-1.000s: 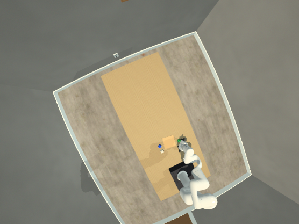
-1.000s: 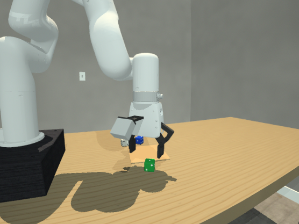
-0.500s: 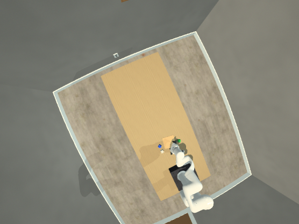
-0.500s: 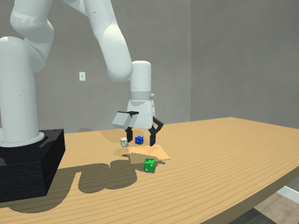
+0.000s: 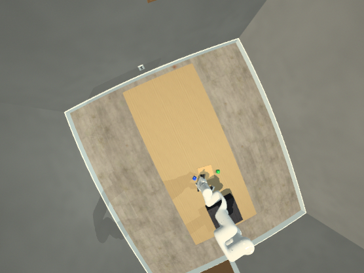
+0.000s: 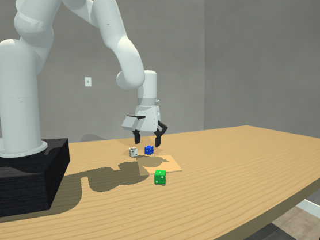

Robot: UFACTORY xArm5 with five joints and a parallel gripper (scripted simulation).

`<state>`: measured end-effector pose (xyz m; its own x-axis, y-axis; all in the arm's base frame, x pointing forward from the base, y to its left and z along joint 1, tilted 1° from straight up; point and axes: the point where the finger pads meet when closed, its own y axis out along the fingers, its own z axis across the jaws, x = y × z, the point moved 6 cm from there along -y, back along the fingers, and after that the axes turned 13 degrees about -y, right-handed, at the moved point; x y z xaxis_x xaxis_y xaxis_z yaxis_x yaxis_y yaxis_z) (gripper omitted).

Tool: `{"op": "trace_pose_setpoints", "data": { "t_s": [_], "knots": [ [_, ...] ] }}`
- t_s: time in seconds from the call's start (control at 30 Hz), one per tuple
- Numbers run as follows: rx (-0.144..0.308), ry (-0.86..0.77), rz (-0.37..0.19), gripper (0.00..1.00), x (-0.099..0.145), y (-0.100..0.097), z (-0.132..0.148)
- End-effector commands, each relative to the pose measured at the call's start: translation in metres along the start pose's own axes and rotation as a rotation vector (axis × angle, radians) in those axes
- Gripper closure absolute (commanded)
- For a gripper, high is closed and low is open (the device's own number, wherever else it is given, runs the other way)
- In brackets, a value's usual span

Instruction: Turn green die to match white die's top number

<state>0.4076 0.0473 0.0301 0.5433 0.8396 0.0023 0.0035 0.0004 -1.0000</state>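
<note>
The green die [image 6: 160, 177] lies flat on the table right at the near edge of the small tan mat [image 6: 159, 164]; in the overhead view the green die [image 5: 218, 171] sits just beside the mat [image 5: 205, 171], not on it. The white die [image 6: 133, 152] and the blue die [image 6: 148, 149] lie apart on the table behind the mat. My gripper [image 6: 147, 143] is open and empty, pointing down and hovering above the table over the white and blue dice. In the overhead view my gripper [image 5: 201, 177] hides the white die, with the blue die [image 5: 194, 178] beside it. The pips are too small to read.
The arm's black base block [image 6: 26, 176] stands at the left on the long wooden table [image 5: 186, 145]. The table's near edge runs along the bottom right of the side view.
</note>
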Motion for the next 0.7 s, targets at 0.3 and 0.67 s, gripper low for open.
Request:
{"op": "trace_pose_setpoints", "data": {
  "t_s": [0.3, 0.67],
  "knots": [
    [0.000, 0.003, 0.000, 0.00, 0.0189, 0.0002, 0.0045],
    [0.000, 0.003, 0.000, 0.00, 0.0189, 0.0002, 0.0045]
  ]
}}
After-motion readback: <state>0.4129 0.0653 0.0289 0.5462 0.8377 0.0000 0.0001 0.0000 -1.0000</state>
